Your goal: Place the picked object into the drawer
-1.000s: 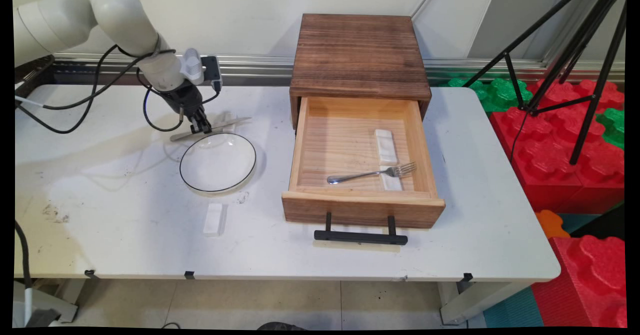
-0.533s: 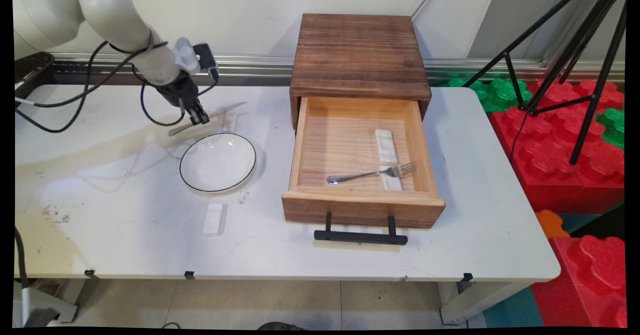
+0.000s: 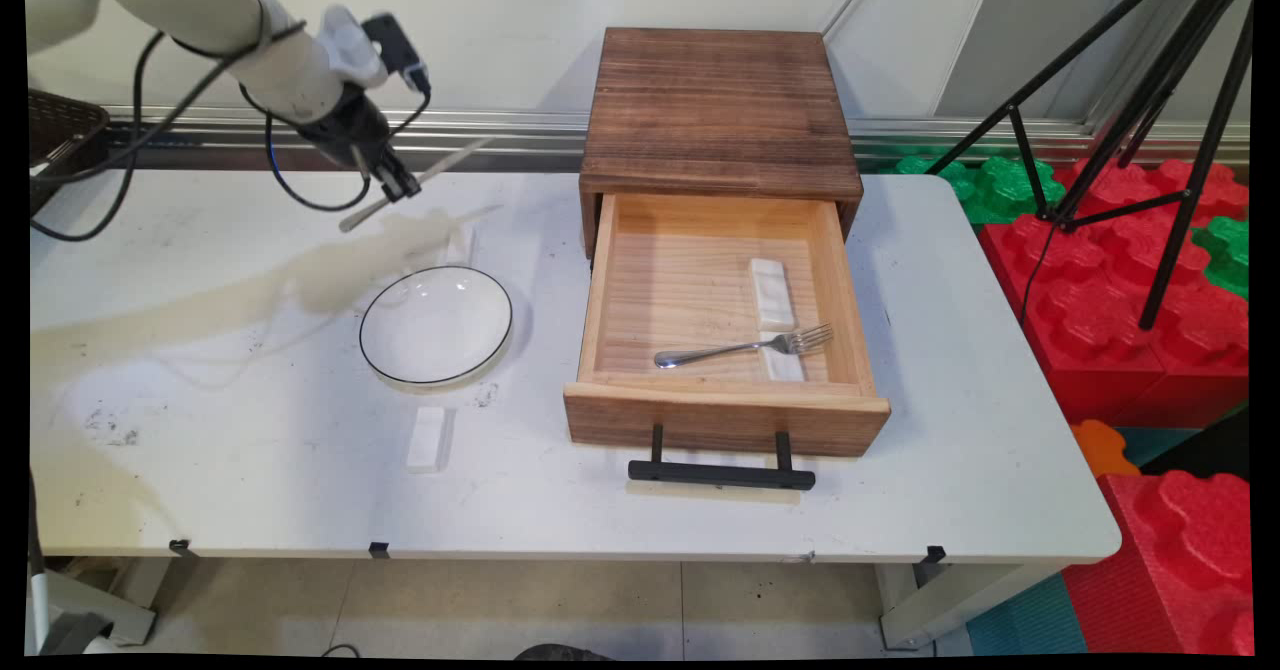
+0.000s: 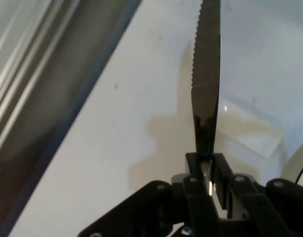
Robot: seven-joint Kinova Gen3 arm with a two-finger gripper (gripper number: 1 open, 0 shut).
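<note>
Above the table's (image 3: 250,470) far left corner, my gripper (image 3: 400,187) hangs clear of the surface with its fingers (image 4: 195,185) pinched tight on a serrated table knife (image 3: 415,185), gripped partway along its length. From the main view the knife's long axis runs aslant, one end dipping toward the left edge and the other rising toward the far edge and the wall; it touches nothing but me. In the hand view the toothed blade points straight away from my fingers over bare white tabletop. Just toward the near edge from me sits a white bowl with a dark rim (image 3: 436,325), with a small white rest (image 3: 462,243) lying between us. Well off to my right, the wooden cabinet's open drawer (image 3: 725,420) holds a fork (image 3: 740,348) propped on a rest, and another white rest (image 3: 771,292) lies bare beside it. One more white block (image 3: 428,439) lies near the front edge.
</note>
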